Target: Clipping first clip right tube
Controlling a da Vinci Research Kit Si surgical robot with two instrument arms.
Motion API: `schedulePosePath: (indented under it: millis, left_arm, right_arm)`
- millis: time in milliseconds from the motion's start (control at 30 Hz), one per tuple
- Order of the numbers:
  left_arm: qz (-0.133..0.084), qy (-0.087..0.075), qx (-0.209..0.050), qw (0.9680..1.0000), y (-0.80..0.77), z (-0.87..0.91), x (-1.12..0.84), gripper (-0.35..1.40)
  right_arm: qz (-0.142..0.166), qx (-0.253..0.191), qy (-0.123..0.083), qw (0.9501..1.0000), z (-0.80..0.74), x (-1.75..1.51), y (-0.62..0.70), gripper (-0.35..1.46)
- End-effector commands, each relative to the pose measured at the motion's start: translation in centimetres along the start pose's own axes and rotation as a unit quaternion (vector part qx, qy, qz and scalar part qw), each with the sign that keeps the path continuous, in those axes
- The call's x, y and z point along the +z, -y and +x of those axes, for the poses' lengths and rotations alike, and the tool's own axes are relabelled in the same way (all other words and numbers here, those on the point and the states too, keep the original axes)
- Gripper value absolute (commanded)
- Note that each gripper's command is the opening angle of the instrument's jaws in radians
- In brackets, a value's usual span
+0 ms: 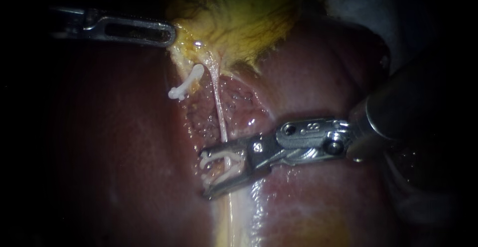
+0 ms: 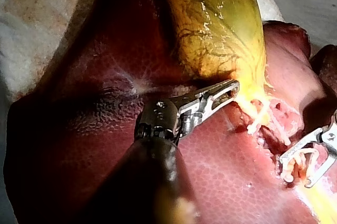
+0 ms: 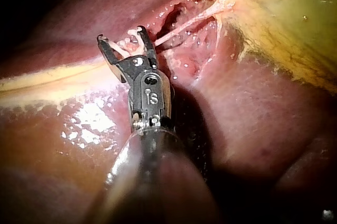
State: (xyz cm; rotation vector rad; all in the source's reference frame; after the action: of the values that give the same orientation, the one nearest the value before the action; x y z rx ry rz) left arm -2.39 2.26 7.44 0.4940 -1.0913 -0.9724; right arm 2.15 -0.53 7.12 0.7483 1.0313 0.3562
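The right tool (image 1: 204,173) is reaching across the liver (image 1: 124,152) from the right. Its jaws are standing apart and carrying an open white clip (image 1: 226,166) that is touching both of them. The right tube (image 1: 219,110), a thin pale strand, is running taut from the gallbladder (image 1: 239,23) over the bared patch of liver and into that gap. The left tool (image 1: 169,32) is gripping the gallbladder's edge with closed jaws, apparently holding the strand stretched. A second clip (image 1: 186,85) is sitting just beside the strand, nearer the gallbladder. The danger is closing too early. If the clip's ends are not lying past the tube, it may pinch only part of it or catch the liver underneath. Any sideways drag could tear so thin a strand.
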Motion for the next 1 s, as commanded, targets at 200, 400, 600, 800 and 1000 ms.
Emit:
schedulePosePath:
  millis: [200, 400, 600, 800, 1000]
  left_arm:
    - [0.0, 0.0, 0.0, 1.0, 0.0, 0.0, 0.0, -0.35]
    - [0.0, 0.0, 0.0, 1.0, 0.0, 0.0, 0.0, -0.35]
    - [0.0, 0.0, 0.0, 1.0, 0.0, 0.0, 0.0, -0.35]
    - [0.0, 0.0, 0.0, 1.0, 0.0, 0.0, 0.0, -0.35]
    - [0.0, 0.0, 0.0, 1.0, 0.0, 0.0, 0.0, -0.35]
  right_arm:
    - [0.009, -0.011, -0.008, 0.9999, 0.11, -0.22, 0.06, 0.51]
    - [0.015, -0.018, -0.018, 0.9996, 0.13, -0.52, 0.05, 0.53]
    - [0.018, -0.019, -0.029, 0.9992, 0.02, -0.64, -0.12, 0.53]
    - [0.021, 0.011, -0.041, 0.9989, -0.15, -0.58, -0.36, 0.52]
    - [0.022, 0.043, -0.05, 0.9976, -0.38, -0.46, -0.55, 0.52]
